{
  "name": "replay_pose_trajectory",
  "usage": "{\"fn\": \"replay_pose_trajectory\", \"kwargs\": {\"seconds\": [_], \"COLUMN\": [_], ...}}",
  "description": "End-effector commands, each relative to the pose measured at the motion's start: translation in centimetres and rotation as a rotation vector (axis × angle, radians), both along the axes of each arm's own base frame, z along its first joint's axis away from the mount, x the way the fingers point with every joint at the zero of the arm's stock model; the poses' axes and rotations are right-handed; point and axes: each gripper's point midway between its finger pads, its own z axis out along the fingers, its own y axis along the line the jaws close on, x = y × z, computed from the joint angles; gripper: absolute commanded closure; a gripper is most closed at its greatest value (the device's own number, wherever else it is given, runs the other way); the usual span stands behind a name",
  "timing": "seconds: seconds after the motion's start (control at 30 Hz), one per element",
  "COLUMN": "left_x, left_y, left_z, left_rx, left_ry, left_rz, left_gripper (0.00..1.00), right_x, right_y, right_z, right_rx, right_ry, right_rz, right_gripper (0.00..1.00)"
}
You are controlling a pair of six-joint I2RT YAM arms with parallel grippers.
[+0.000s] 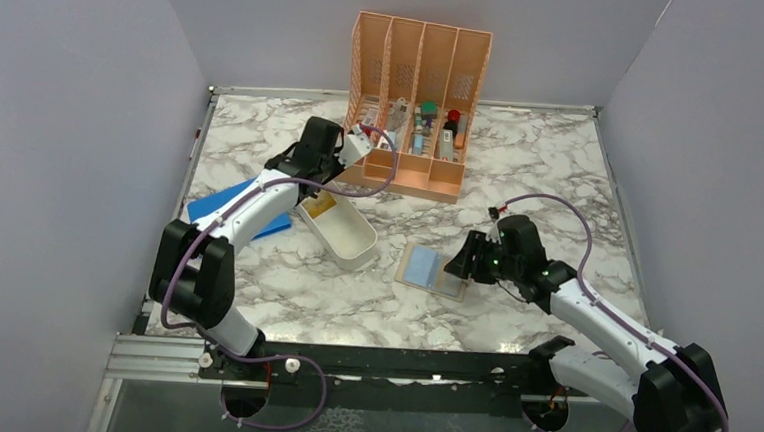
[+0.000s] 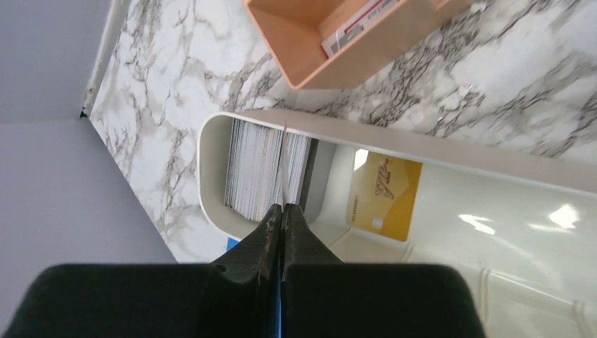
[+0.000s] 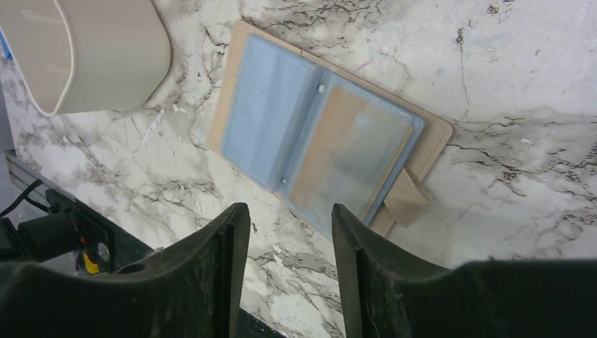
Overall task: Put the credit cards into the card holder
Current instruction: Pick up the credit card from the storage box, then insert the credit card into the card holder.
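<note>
Jaws of my left gripper are pressed together at the stack of credit cards in the white tray, and jaws of my right gripper stand spread above the open card holder.

The left arm reaches forward with its wrist bent downward, and the left gripper has both fingers pressed together, no gap showing. The right arm stretches low toward the table's middle; the right gripper points downward, its jaws standing apart.
</note>
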Motion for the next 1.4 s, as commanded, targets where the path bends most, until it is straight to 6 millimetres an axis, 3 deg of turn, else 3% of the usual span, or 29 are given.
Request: {"fn": "replay_pose_trajectory", "kwargs": {"seconds": [0.0, 0.13, 0.27, 0.37, 0.47, 0.63, 0.87, 1.17, 1.37], "left_x": [0.0, -1.4, -4.3, -6.6, -8.5, -11.8, -16.0, -16.7, -16.5], "left_y": [-3.1, -6.7, -10.6, -13.1, -14.6, -17.6, -22.8, -26.0, -28.0], "left_z": [5.1, 7.8, 9.8, 9.7, 8.9, 6.1, 3.7, 0.6, -1.8], "left_rx": [-0.300, -0.586, -0.893, -1.038, -1.114, -1.128, -1.193, -1.199, -1.136], "left_ry": [-0.069, -0.025, 0.136, 0.311, 0.444, 0.494, 0.638, 0.679, 0.732], "left_rz": [0.041, 0.042, 0.059, 0.044, 0.071, 0.086, 0.083, 0.133, 0.122], "left_gripper": [1.00, 1.00, 1.00, 1.00, 1.00, 1.00, 1.00, 1.00, 1.00], "right_x": [0.0, -0.4, -0.6, -0.7, -0.9, -1.6, -1.9, -1.6, -0.6], "right_y": [0.3, 0.3, -0.1, -0.2, -0.1, 0.4, -0.3, -1.8, -2.6], "right_z": [1.4, 2.0, 3.1, 4.0, 4.7, 4.9, 1.9, -1.0, -2.3], "right_rx": [0.021, 0.035, 0.035, 0.037, 0.056, 0.098, 0.059, -0.026, -0.086], "right_ry": [-0.009, -0.009, -0.027, -0.036, -0.043, -0.007, 0.073, 0.139, 0.132], "right_rz": [0.007, 0.011, -0.003, -0.008, -0.007, 0.002, -0.058, -0.160, -0.194], "right_gripper": [0.46, 0.38, 0.27, 0.15, 0.12, 0.17, 0.30, 0.36, 0.54]}}
